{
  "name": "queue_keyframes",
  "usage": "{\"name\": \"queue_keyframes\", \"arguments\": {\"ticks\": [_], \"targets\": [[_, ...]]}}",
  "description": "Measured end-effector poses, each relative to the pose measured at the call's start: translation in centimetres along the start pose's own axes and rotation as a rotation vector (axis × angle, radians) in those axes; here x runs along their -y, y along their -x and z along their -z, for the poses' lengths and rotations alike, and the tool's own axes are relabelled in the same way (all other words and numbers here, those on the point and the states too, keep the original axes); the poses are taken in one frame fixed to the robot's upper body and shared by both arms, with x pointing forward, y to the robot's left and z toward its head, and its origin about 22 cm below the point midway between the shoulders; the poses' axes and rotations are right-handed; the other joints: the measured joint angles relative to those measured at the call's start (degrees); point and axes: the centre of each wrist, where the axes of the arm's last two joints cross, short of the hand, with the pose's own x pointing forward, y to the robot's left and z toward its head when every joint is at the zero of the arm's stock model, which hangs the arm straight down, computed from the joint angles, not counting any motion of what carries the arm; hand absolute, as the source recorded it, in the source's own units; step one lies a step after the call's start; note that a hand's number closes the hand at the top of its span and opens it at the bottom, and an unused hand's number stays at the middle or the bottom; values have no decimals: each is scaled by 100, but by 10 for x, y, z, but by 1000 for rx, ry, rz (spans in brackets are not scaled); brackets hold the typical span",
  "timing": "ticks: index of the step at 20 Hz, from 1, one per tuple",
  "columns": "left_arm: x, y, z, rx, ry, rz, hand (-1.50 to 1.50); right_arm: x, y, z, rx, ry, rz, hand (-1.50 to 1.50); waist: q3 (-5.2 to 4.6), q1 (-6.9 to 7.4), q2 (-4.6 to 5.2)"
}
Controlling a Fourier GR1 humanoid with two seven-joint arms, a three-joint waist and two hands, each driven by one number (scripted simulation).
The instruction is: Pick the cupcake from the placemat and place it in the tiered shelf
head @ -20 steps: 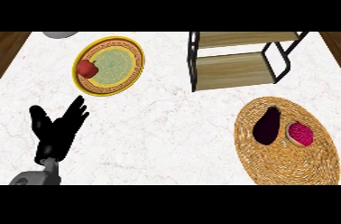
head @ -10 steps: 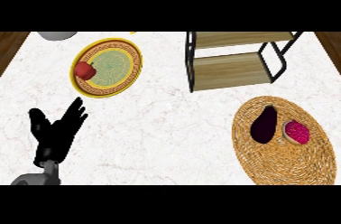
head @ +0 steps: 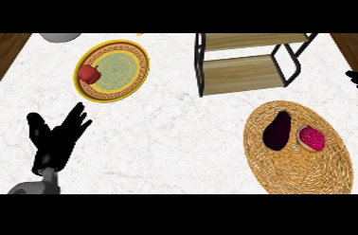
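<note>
The cupcake (head: 312, 138), with pink frosting, sits on the round woven placemat (head: 297, 167) at the right, beside a dark purple eggplant (head: 277, 130). The tiered shelf (head: 245, 75), a black frame with wooden boards, stands at the back, right of centre, with nothing on its boards. My left hand (head: 56, 139) is open at the lower left, fingers spread and pointing up, far from the cupcake. A small black part of my right hand (head: 353, 78) shows at the right edge, beside the shelf.
A yellow patterned plate (head: 119, 70) at the back left carries a red fruit (head: 89, 74) on its left rim. A grey bowl (head: 59, 37) peeks in at the top left. Bare marble counter lies between the plate, the shelf and the placemat.
A black part of my right hand has come into view at the right edge. My left hand has stayed open in nearly the same place.
</note>
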Motion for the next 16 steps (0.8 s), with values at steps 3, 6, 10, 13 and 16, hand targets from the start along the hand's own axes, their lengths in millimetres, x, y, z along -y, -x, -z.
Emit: {"name": "queue_keyframes", "arguments": {"ticks": [3,6,10,13,16], "targets": [[2,2,0,7,-5,-5,0,-11,-10,2,-25,-27,-48,-150,4,-4,-3],[1,1,-1,10,2,-4,0,-28,-16,6,-53,-40,-81,-150,3,-3,-2],[5,0,-1,3,-1,-4,0,-40,-19,8,-102,-32,-110,-150,8,2,-2],[7,1,1,-1,-3,-2,0,-43,-23,5,-124,-16,-130,-150,14,0,-6],[2,-4,0,-6,0,-1,0,-51,-21,1,-142,-5,-150,-150,2,-4,2]]}}
